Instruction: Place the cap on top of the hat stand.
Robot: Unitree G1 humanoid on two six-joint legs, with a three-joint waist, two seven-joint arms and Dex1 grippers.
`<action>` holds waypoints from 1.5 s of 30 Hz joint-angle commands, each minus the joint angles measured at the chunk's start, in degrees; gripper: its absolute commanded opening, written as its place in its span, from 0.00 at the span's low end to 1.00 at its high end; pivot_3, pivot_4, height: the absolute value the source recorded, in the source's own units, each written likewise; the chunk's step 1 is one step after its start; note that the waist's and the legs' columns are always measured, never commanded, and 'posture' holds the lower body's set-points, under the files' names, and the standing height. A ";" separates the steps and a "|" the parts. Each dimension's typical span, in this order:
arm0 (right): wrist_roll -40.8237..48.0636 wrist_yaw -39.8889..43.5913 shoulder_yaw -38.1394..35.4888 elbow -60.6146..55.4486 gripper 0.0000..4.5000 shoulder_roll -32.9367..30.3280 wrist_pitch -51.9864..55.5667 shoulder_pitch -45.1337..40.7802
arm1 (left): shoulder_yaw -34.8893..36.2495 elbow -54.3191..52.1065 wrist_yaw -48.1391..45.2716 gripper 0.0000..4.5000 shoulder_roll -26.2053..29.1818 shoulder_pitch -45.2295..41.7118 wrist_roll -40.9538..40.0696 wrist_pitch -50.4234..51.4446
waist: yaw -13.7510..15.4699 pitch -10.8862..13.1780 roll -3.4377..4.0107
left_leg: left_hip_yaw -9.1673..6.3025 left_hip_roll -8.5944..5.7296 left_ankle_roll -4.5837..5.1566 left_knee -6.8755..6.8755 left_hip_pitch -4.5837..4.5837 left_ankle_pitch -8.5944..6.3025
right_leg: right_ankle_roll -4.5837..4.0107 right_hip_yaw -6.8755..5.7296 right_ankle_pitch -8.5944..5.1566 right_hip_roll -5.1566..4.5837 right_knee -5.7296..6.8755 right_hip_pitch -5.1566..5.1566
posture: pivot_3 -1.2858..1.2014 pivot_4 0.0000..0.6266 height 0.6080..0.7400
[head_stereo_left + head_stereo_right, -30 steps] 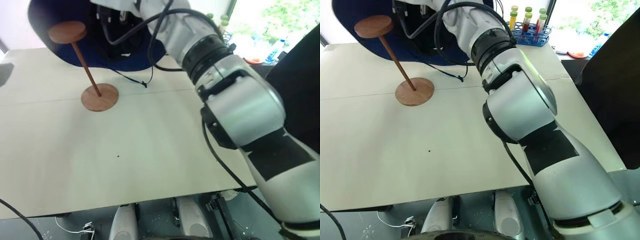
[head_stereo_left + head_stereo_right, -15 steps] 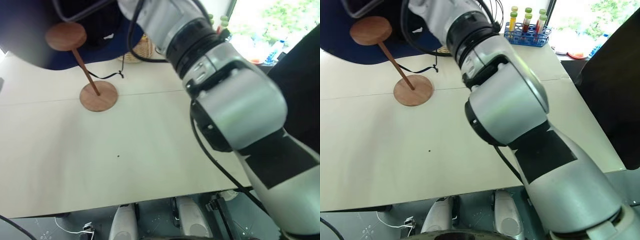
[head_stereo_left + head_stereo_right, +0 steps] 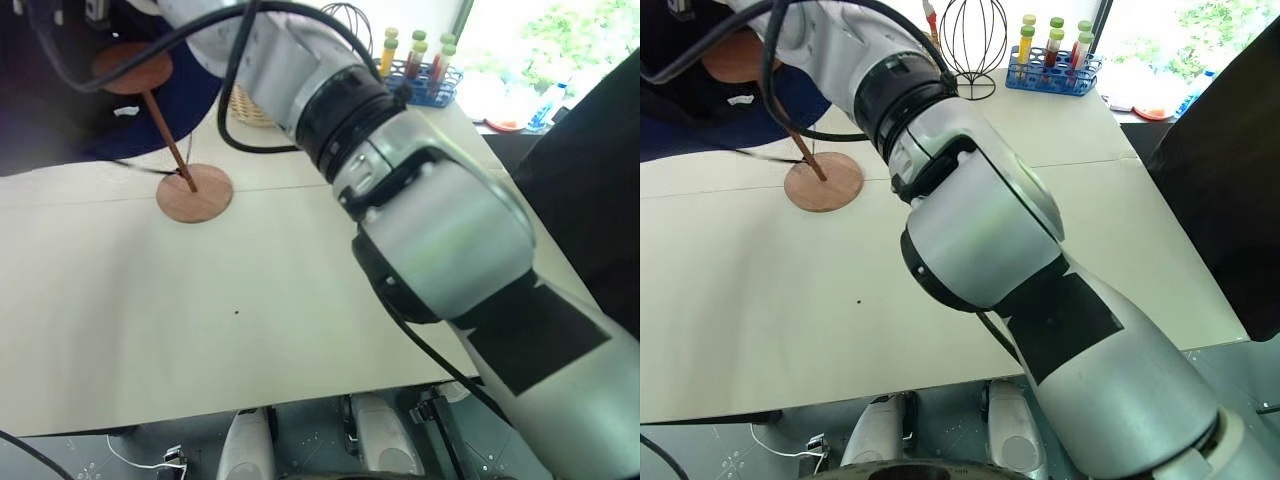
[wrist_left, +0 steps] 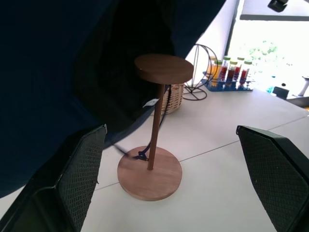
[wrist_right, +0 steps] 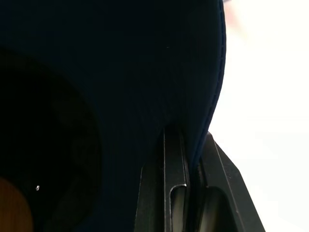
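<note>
The right gripper (image 5: 190, 183) is clamped on the brim of the cap (image 5: 96, 87); its two black fingers (image 5: 173, 193) pinch the navy fabric between them. The cap is held in the air above and behind the disc top of the hat stand (image 4: 155, 121), with the brim hanging down past the disc and the open crown facing it. The cap is not seated on the disc. The hat stand is on the table (image 3: 250, 320), round base flat, rod upright. A dark cord (image 4: 133, 153) from the cap trails down to the base. The left gripper (image 4: 176, 193) has its fingers wide apart, holds nothing and points toward the stand. A wire globe stand (image 3: 975, 45), a wicker basket (image 4: 173, 98) and a tube rack (image 3: 1052, 62) are at the far edge of the table.
</note>
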 commanded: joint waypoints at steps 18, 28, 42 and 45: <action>-7.53 -15.94 7.74 -22.38 0.01 -5.95 -9.87 24.09 | 3.67 4.39 13.00 1.00 9.50 -12.20 -18.35 11.77 | 0.23 -0.20 -0.36 | -0.02 0.02 0.01 0.03 0.04 0.02 | 0.21 0.00 0.12 0.04 0.12 0.02 | 0.52 0.24 1.00; -8.68 -13.55 10.59 -32.04 0.01 -6.47 -8.39 37.88 | 23.55 6.58 19.27 1.00 11.47 -3.16 -25.89 22.68 | 0.39 -0.23 -0.39 | -0.04 0.01 0.01 0.09 0.09 0.02 | 0.16 0.00 0.09 0.04 0.11 0.12 | 0.52 0.24 1.00; -11.20 -13.02 13.08 -43.04 0.01 -7.59 -5.79 54.98 | 29.57 11.48 9.74 1.00 9.59 11.98 -14.28 18.51 | 0.42 -0.30 -0.51 | -0.03 0.01 -0.10 0.07 0.35 0.07 | -0.08 0.00 0.02 0.02 0.06 0.31 | 0.52 0.24 1.00; -12.44 -12.45 14.71 -43.13 0.01 -8.29 -6.04 57.90 | 28.64 12.41 6.28 1.00 9.70 13.64 -12.32 17.52 | 0.44 -0.32 -0.54 | -0.03 0.01 -0.10 0.05 0.35 0.07 | -0.09 0.00 0.01 0.02 0.05 0.31 | 0.52 0.24 1.00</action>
